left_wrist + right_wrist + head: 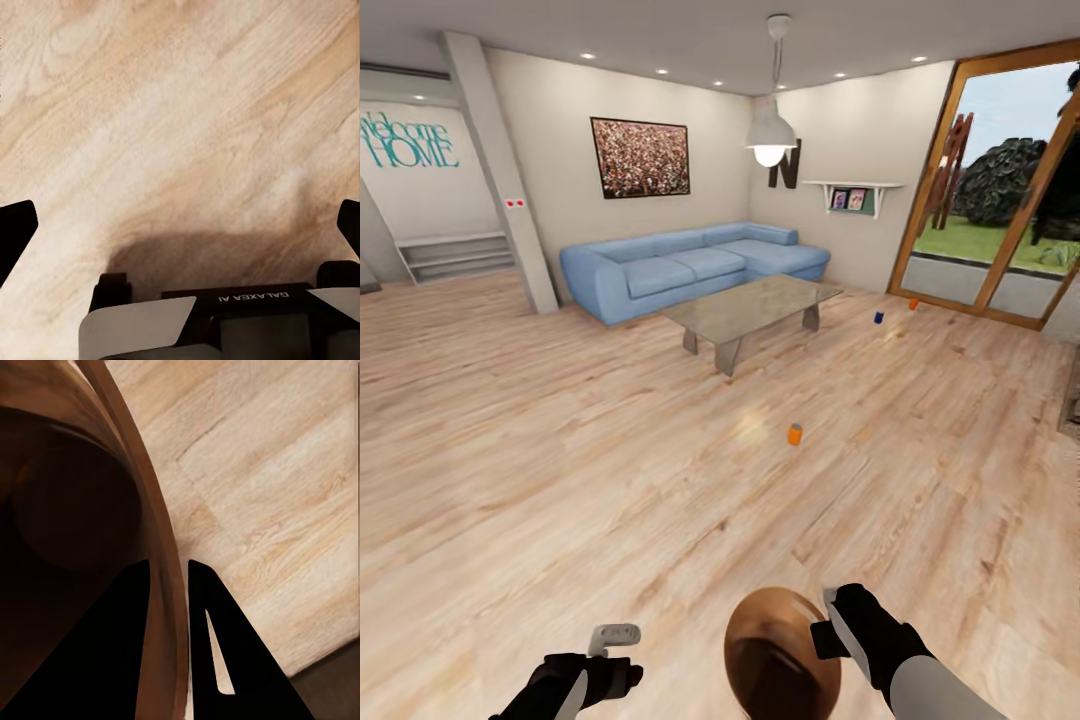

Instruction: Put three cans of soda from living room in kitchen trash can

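- The right gripper (828, 625) is clamped on the rim of the round bin with the orange-brown wood-toned inside (780, 655), one black finger (105, 652) inside the wall and one outside.
- The left gripper (615, 634) hangs over the pale plank floor (180, 127), jaws spread wide, holding nothing.
- Taking the glass coffee table (752, 308) as landmark: an orange drink can (794, 434) stands on the floor in front of it, towards the robot.
- A dark blue can (878, 317) and a second orange can (913, 303) stand beyond the table's right end, near the wood-framed glass doors (1000, 190).
- A long blue sofa (690, 265) sits behind the table.
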Tool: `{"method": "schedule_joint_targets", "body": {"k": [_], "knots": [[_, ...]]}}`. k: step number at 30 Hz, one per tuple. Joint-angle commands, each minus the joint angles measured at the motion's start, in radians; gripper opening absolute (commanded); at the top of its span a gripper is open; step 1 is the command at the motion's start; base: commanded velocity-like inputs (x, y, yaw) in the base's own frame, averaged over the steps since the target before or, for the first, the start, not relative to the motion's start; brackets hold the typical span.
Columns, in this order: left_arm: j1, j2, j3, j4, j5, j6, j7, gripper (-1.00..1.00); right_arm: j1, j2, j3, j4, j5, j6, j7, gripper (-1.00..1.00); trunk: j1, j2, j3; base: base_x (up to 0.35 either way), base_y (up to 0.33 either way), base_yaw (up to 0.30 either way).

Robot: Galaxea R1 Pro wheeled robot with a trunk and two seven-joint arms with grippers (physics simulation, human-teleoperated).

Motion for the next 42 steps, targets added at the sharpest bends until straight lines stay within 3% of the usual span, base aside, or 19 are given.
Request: {"method": "schedule_joint_targets", "body": {"k": [1,28,42], "knots": [[0.000,0.000,0.000,0.000,0.000,0.000,0.000,1.00,0.000,0.000,-0.001,0.000,-0.016,-0.001,0.005,-1.00,0.000,0.000,0.000,0.328,0.167,-0.078],[0.000,0.000,-0.001,0.000,0.000,0.000,0.001,1.00,0.000,0.000,-0.001,0.000,-0.016,-0.001,0.005,-1.00,0.000,0.000,0.000,0.327,0.169,-0.141],[0.000,0.000,0.000,0.000,0.000,-0.001,0.001,1.00,0.000,0.000,-0.001,0.000,-0.016,-0.001,0.005,-1.00,0.000,0.000,0.000,0.327,0.133,-0.264]]}}
